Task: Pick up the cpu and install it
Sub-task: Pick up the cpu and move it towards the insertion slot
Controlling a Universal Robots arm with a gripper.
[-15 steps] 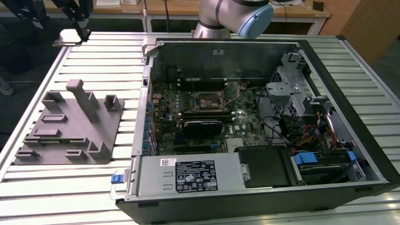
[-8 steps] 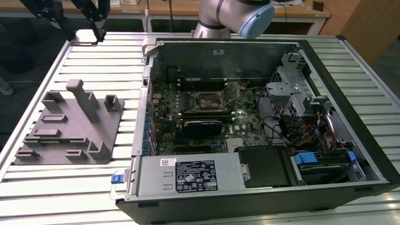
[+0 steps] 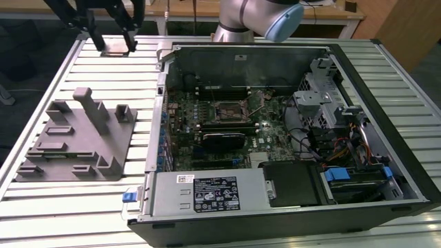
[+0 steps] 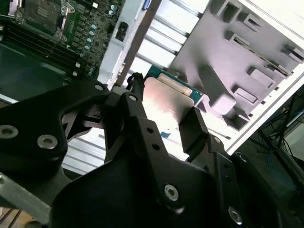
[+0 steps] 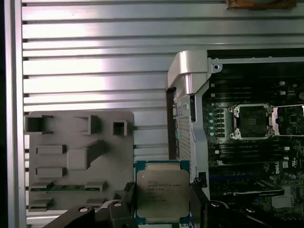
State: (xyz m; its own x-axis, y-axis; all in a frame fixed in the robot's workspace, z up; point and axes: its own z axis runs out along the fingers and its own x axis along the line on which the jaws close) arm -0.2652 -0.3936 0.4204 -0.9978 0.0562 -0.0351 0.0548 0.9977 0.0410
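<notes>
Well, starting at the exterior view's left, my gripper (image 3: 113, 45) hangs over the far corner of the slatted table (image 3: 103, 206), closed on the cpu (image 3: 115, 49). In both wrist views my 2 fingers (image 4: 192, 130) press on 2 opposite edges of the chip. I judge that grip is chosen to keep the pale metal top level and facing up, with nothing touching the underside. The green rim shows past the lid on the side away from my palm, so only part of the chip sits between the pads.

Next along, nearer the camera, lies the grey fixture (image 3: 76, 139). It is a block of slots and posts that I take to be a parts holder. Its pockets look bare in the first wrist view, which fits the chip now being in my grasp rather than on the block.

Further toward the exterior view's right lies the open computer case (image 3: 386, 103) on its side, so the motherboard (image 3: 269, 134) faces up and can be reached from above. The socket (image 3: 231, 111) sits near the board's middle, well apart from the chip. In the first wrist view its cover plate seems folded back, though I cannot be sure at that angle.
</notes>
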